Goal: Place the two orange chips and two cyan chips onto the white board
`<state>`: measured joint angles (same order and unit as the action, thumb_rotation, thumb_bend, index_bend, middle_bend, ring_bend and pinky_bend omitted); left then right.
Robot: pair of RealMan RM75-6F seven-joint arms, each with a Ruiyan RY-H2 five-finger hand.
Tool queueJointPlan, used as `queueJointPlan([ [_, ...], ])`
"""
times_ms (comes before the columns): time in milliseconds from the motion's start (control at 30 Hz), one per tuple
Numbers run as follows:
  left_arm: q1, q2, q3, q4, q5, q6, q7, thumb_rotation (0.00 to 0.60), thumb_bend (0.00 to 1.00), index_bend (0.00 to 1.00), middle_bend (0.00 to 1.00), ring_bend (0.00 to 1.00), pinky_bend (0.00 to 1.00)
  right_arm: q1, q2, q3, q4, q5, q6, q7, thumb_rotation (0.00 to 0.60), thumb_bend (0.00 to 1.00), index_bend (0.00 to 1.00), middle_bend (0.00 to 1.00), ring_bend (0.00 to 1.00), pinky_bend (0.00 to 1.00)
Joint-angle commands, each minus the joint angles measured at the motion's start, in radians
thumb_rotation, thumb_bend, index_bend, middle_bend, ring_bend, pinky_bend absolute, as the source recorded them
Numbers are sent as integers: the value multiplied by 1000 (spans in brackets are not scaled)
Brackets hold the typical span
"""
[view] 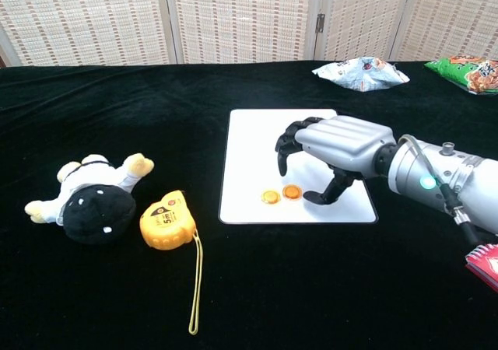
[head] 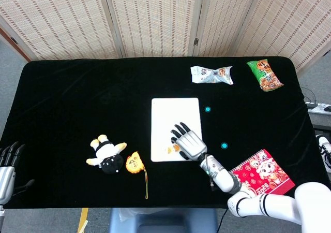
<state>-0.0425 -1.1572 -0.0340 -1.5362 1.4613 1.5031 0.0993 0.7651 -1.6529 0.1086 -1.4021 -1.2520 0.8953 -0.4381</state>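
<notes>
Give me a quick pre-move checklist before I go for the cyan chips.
1. Both orange chips on the white board: ok.
2. Right hand let go of the chip: ok, fingers curl just above it.
3. Near cyan chip on the cloth, unobstructed: ok.
4. Far cyan chip beside the board's edge, off it: ok to pick.
5. Left hand parked at the table edge: ok.

White board [view: 264,152]: flat rectangular panel with rounded corners, lying on the black desk [view: 117,85], long side running away from the robot. Two orange chips [view: 282,194]: small round discs, flat, side by side near the board's near edge, just apart. Two cyan chips: small round discs, flat on the desk right of the board, one [head: 207,109] just beside its far right edge, the other [head: 224,145] further right and nearer.
</notes>
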Motion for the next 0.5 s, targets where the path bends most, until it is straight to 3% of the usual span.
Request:
queueJointPlan([
  [33,0,-1,1,3,1,0,-2,600,169,3,52,72,0,-9,15,3,-13,-4,17,20,600,299,202,105,16,0],
  [233,1,1,-1,9,1,2,-12,600,169,0,52,71,0,-62,93,6,-54,-10,93,57,600,299,135,99,30,0],
  [500,-3,0,-2,4,10,2,-13,600,168,0,51,70,0,-177,207,-60,-75,-23,177,115,600,298,295,105,29,0],
])
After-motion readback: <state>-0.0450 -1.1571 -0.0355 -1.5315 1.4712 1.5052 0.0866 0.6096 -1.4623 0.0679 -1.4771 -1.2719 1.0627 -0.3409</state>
